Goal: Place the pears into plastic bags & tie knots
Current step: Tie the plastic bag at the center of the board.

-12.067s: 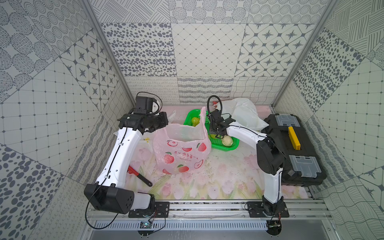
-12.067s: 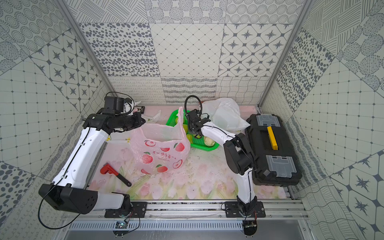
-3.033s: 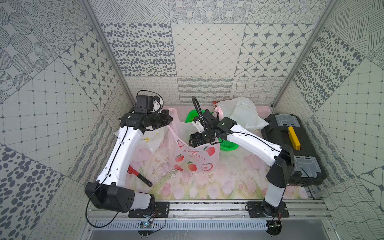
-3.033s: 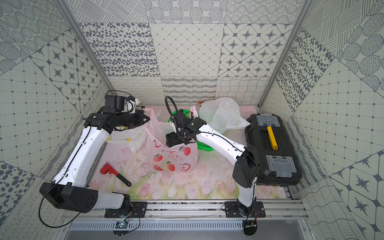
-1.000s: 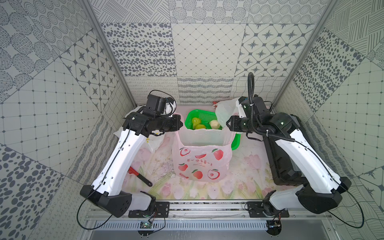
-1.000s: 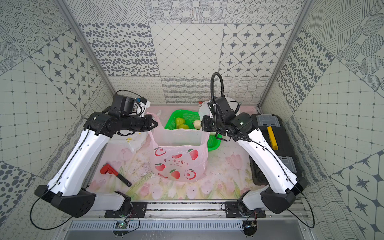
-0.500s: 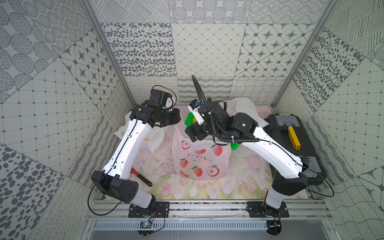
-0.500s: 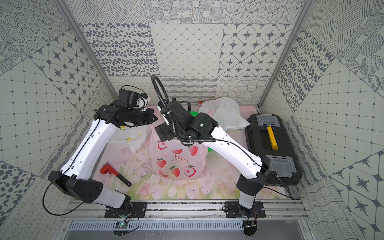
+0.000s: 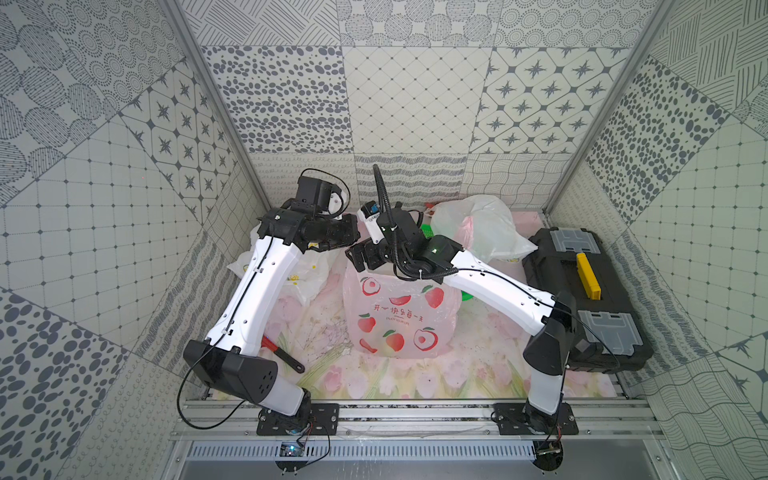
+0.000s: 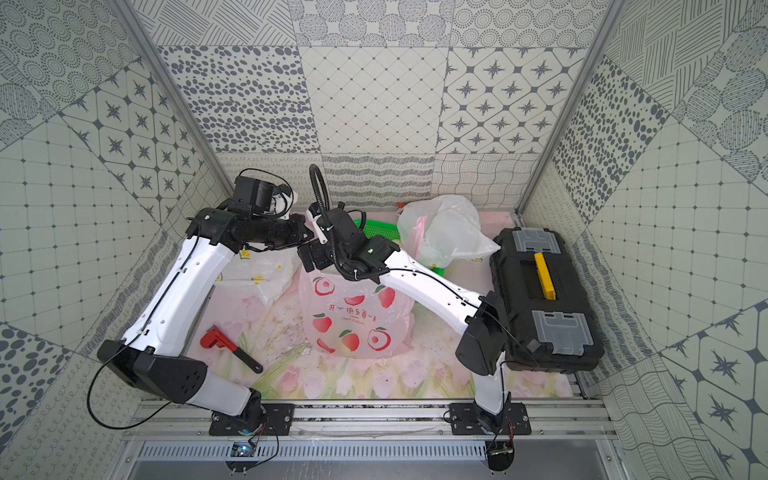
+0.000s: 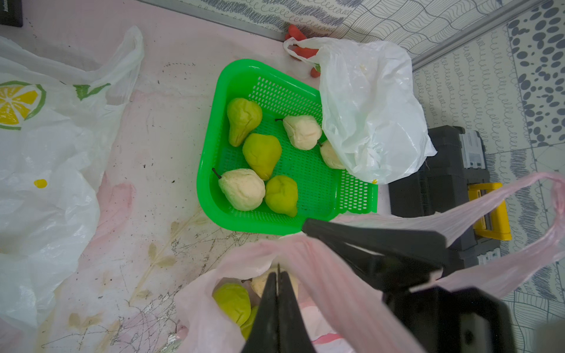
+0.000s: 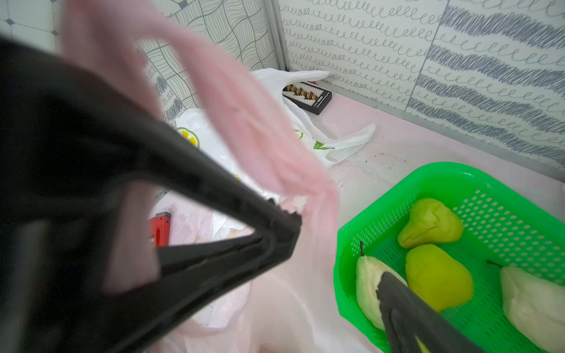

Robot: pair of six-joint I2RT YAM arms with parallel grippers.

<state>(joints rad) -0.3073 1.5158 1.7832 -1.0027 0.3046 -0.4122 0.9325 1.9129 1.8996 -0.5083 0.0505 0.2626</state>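
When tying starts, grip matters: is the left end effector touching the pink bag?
Touching. Left wrist view: the left end effector pinches the pink bag at its rim.

Bare mat [image 9: 415, 382] is left before the pink bag [image 9: 399, 320]; the green basket [image 11: 324, 189] is partly overhung by the white bag [image 11: 367, 107].

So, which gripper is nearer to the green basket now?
Right, it seems. The right gripper hangs open by the green basket's near corner, partly over a pale pear. The left gripper is shut on the pink bag's rim, short of the basket.
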